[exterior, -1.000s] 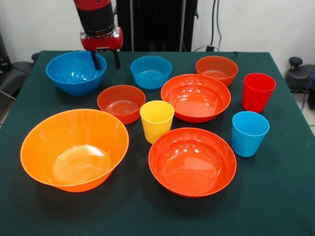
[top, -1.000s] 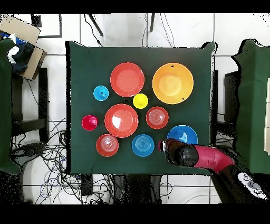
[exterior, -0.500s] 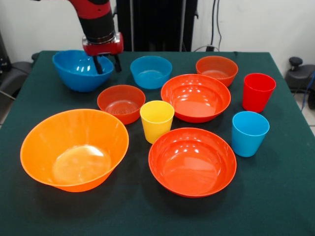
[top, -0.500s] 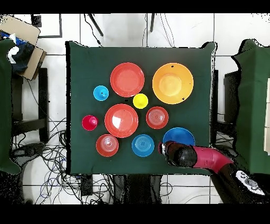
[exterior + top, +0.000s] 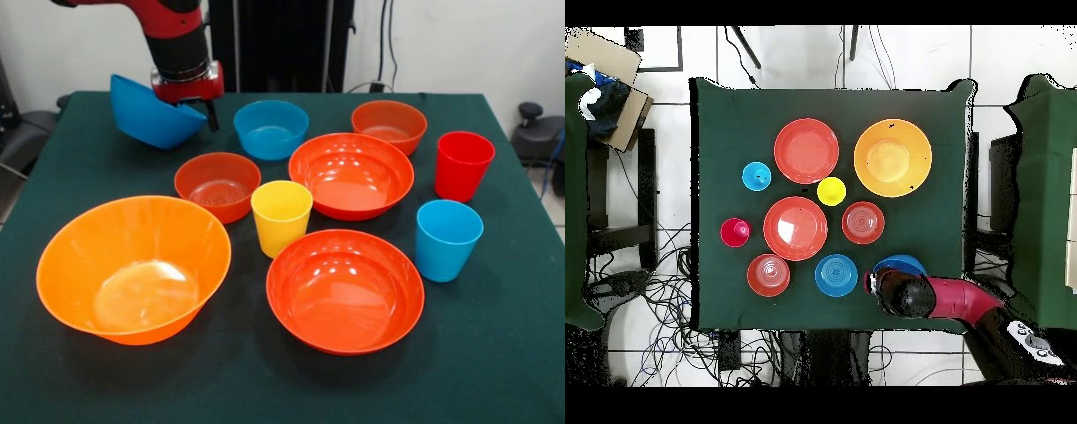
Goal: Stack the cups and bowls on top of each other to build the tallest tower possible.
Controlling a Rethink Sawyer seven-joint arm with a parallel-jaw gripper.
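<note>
At the far left corner of the green cloth-covered surface [image 5: 494, 353], seen from the front, the red and black arm's claw [image 5: 196, 108] is clenched on the rim of the large glossy blue plastic bowl [image 5: 150, 117], which hangs lifted and steeply tilted, its opening turned toward the arm. From overhead, only a blue arc of that bowl [image 5: 899, 264] shows past the arm's wrist.

Everything else sits upright and apart, with nothing nested. The small blue plastic bowl [image 5: 271, 128] stands just right of the claw, and one small red-orange plastic bowl [image 5: 388, 124] lies farther right along the back. The second small red-orange bowl [image 5: 217, 185] is below the lifted bowl. A wide shallow red-orange bowl [image 5: 350, 175] occupies the middle, its twin [image 5: 345, 289] nearer the front. The yellow tapered plastic cup [image 5: 281, 216] stands between the two wide bowls and the second small red-orange one. The huge orange plastic bowl [image 5: 133, 268] fills the near left. At the right, the red plastic cup [image 5: 463, 165] stands behind the light blue plastic cup [image 5: 448, 238].
</note>
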